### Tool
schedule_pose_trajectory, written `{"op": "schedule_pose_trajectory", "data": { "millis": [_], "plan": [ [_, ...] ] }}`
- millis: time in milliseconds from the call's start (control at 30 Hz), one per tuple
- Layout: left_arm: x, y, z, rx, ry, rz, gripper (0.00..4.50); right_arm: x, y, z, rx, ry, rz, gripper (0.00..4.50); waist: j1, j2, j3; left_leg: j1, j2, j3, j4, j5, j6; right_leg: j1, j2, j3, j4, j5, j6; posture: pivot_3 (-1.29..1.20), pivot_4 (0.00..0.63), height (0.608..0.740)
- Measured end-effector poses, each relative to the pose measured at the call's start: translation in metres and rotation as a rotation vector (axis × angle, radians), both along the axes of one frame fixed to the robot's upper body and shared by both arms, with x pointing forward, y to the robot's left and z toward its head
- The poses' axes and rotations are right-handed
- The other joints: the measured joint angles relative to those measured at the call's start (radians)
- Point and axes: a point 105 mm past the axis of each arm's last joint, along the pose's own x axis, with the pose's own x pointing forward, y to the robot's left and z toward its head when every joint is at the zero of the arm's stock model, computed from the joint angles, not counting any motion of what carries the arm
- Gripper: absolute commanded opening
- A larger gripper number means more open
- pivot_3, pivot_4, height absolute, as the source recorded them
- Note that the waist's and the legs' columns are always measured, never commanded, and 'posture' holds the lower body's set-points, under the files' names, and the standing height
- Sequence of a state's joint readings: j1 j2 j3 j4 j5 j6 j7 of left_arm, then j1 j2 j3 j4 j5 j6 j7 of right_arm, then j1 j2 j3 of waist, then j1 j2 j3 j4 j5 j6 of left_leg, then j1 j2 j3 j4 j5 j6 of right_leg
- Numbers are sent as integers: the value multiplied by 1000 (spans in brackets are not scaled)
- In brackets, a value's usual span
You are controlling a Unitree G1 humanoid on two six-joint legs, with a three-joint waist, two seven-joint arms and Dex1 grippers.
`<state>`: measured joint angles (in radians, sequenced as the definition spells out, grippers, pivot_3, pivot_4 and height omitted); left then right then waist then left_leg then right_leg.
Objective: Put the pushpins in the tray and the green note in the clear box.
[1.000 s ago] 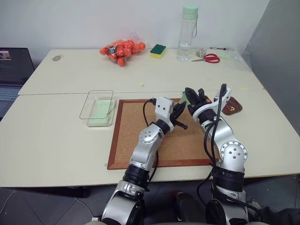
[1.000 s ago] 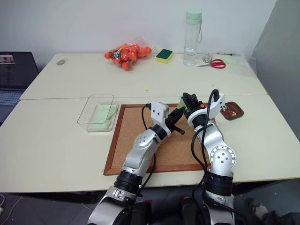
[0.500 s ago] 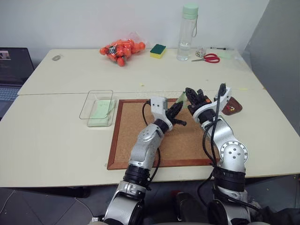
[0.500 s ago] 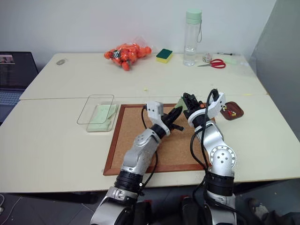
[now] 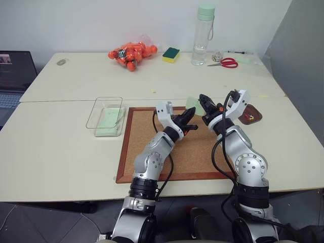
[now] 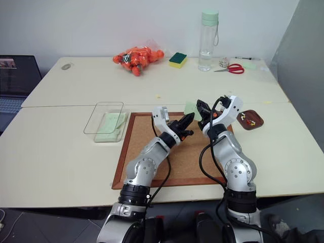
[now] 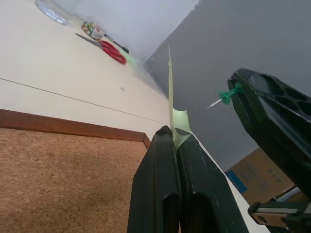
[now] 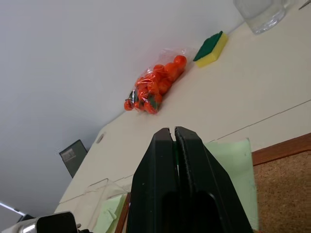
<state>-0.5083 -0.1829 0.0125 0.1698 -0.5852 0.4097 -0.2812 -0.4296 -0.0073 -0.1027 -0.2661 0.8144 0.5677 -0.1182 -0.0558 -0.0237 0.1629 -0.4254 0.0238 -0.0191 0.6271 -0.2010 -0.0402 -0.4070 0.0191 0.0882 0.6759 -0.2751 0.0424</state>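
- Left gripper (image 7: 173,133) pinches the green note (image 7: 171,92) between closed fingers, the pale slip standing on edge above the cork board (image 5: 152,152).
- Right gripper (image 7: 238,85) clamps a dark green pushpin (image 7: 224,96), needle pointing toward the note.
- Both loads hang in the air, well apart from their targets.
- The tray (image 6: 251,120), to the right, already holds small yellow pieces, apparently a pin.
- The clear box (image 5: 105,117), to the left, contains pale-green paper; note and green pin remain undelivered.
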Motion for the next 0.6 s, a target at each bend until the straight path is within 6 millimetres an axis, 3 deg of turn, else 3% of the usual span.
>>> {"op": "schedule_pose_trajectory", "data": {
  "millis": [233, 333, 433, 600],
  "plan": [
    [3, 3, -2, 51, -5, 40, 11, 3, -23, -6, -357, -91, -100, 0, 1, 0, 0, 0, -1, 0, 0, 0, 0, 0, 0, 0, -1, 0, 0, 0, 150, 740],
    [-5, -2, -1, 318, -190, -10, 11, 14, -57, -15, -570, -77, -267, 0, 2, 0, 0, 0, -1, 1, -1, 0, 0, 0, 0, 1, -1, 0, 0, 0, 150, 740],
    [-10, -3, 3, 442, -311, -39, 11, 22, -85, -29, -632, -8, -378, 0, 3, 0, 0, 1, -1, 3, -1, 0, 0, 0, -1, 3, 0, 0, 0, 0, 150, 740],
    [-19, -3, -2, 624, -455, -131, 11, 35, -101, -34, -656, 45, -430, 0, 1, 0, 0, 1, -1, 4, -1, 0, 0, -1, -1, 3, 0, 0, 0, 0, 150, 740]
  ]
}}
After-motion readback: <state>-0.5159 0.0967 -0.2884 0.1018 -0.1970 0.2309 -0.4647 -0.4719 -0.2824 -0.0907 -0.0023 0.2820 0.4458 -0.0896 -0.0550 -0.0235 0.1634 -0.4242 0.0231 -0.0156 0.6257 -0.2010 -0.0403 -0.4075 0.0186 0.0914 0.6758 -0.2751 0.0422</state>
